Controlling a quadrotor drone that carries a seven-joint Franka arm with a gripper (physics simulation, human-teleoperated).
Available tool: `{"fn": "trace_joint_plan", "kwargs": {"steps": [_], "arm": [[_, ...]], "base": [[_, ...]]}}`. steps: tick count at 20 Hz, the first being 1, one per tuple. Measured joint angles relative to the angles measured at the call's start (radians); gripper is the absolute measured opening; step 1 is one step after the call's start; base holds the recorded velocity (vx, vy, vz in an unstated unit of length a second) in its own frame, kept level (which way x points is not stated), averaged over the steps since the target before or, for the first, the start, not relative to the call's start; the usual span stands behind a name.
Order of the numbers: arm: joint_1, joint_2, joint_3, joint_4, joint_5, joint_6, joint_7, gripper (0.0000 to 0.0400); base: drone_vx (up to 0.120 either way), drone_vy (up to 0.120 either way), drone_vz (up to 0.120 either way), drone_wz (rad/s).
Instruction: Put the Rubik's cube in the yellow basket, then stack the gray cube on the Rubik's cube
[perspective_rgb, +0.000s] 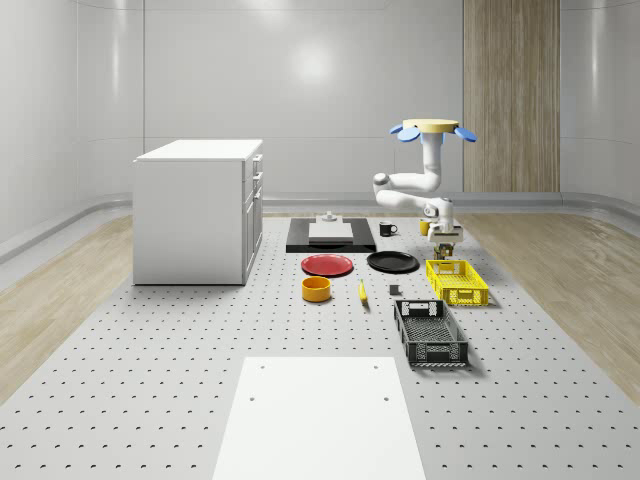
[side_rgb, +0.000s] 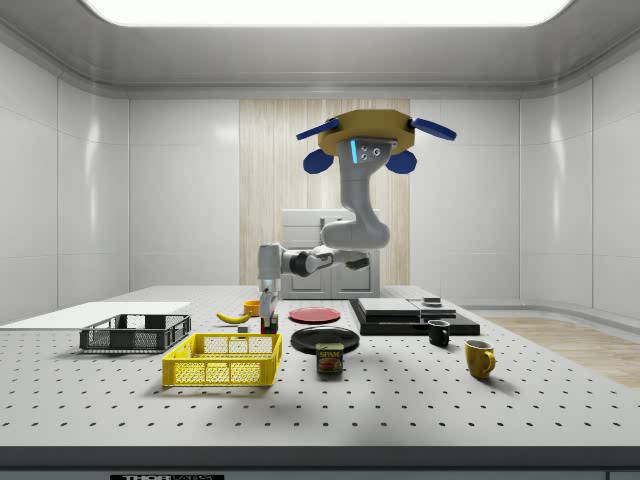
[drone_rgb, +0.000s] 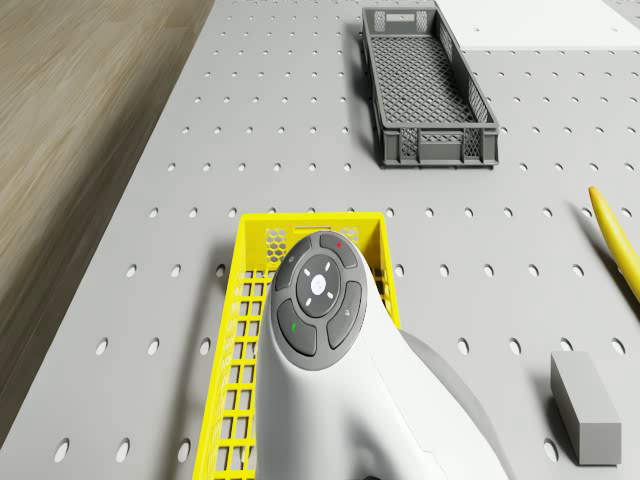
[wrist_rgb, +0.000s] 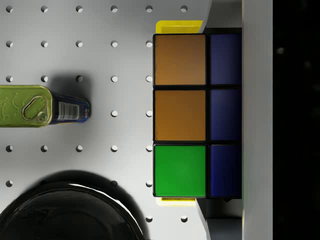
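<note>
While drone hovers | Rubik's cube clamped in claw | above yellow basket

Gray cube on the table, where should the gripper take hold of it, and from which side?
Probably come from straight above and pinch the gray cube across its two long side faces: it lies flat, longer than wide, nothing touching those faces.

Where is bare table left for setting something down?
Free: the stretch between the white cabinet and red plate, and around the white sheet. Crowded: plates, orange bowl, yellow basket and gray basket.
</note>
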Motion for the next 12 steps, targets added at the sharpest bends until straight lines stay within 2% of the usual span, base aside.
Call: {"fn": "trace_joint_plan", "kwargs": {"steps": [7, 10, 12], "arm": [[0.0, -0.001, 0.0, 0.0, 0.0, 0.001, 0.0, 0.0325], [-0.001, -0.001, 0.0, 0.0, 0.0, 0.001, 0.0, 0.0325], [-0.002, -0.001, -0.01, 0.004, -0.009, 0.006, 0.0, 0.0325]], "base": [[0.12, 0.0, -0.12, 0.0], [0.12, 0.0, -0.013, 0.0], [0.0, 0.0, 0.0, 0.0]]}}
